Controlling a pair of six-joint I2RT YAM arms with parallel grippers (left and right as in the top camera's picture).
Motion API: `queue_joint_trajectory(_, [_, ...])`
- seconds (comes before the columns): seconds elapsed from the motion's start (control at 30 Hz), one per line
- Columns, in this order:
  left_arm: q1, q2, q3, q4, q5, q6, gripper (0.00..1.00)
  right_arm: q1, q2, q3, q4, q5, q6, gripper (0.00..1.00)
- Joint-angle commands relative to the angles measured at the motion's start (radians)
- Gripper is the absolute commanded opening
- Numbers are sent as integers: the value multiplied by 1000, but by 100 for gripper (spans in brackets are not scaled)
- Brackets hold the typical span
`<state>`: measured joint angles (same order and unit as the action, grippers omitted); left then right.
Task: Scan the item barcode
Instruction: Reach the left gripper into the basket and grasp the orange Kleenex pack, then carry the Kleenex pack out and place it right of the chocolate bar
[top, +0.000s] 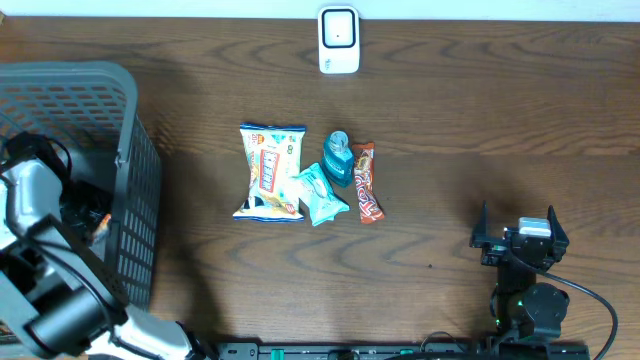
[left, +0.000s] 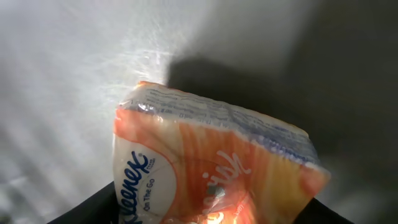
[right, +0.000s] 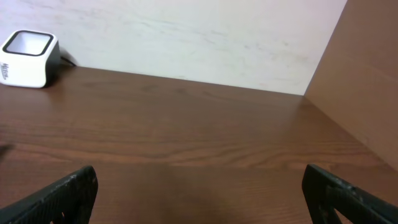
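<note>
An orange and white Kleenex tissue pack (left: 211, 168) fills the left wrist view, tilted, its lower end between my left gripper's (left: 217, 214) dark fingers (left: 93, 208), which touch both its sides. Pale basket floor lies behind it. In the overhead view the left arm (top: 40, 200) reaches into the grey mesh basket (top: 90, 85); its jaws are hidden there. No barcode shows. The white scanner (top: 339, 40) stands at the table's far edge and shows in the right wrist view as the scanner (right: 28, 59) at far left. My right gripper (top: 520, 235) rests open at the near right, the gripper (right: 199, 193) holding nothing.
Mid-table lie a snack bag (top: 270, 172), a teal pouch (top: 320, 195), a teal bottle (top: 338, 158) and a candy bar (top: 367, 182), close together. The basket takes up the left end of the wooden table (top: 450, 110). A brown board (right: 367, 74) rises at the right.
</note>
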<state>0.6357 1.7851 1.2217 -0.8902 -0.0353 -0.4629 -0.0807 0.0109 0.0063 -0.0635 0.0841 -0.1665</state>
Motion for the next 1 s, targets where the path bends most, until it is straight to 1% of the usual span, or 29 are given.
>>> queue_joint_trajectory(0.0, [2, -133, 21, -6, 24, 10, 64, -4, -4, -1, -3, 8, -7, 99])
queue_joint_trajectory(0.13, [2, -274, 21, -6, 117, 10, 65, -4, -4, -1, -3, 8, -7, 99])
queue_joint_trajectory(0.3, [-11, -480, 21, 2, 290, 10, 64, -4, -4, -1, -3, 8, -7, 99])
queue_joint_trajectory(0.5, [-99, -710, 21, 47, 304, -14, 65, -4, -4, -1, -3, 7, -6, 99])
queue_joint_trajectory(0.53, [-138, -767, 21, 69, 305, -36, 64, -4, -4, -1, -3, 8, -7, 99])
queue_joint_trajectory(0.6, [-190, -816, 21, 94, 306, -61, 64, -4, -4, -1, -3, 8, -7, 99])
queue_joint_trajectory(0.73, [-343, -876, 21, 148, 306, -99, 64, -4, -4, -1, -3, 7, -7, 99])
queue_joint_trajectory(0.83, [-477, -868, 19, 170, 304, -112, 65, -4, -4, -1, -3, 8, -7, 99])
queue_joint_trajectory(0.97, [-688, -797, 19, 229, 304, -115, 65, -4, -4, -1, -3, 8, -7, 99])
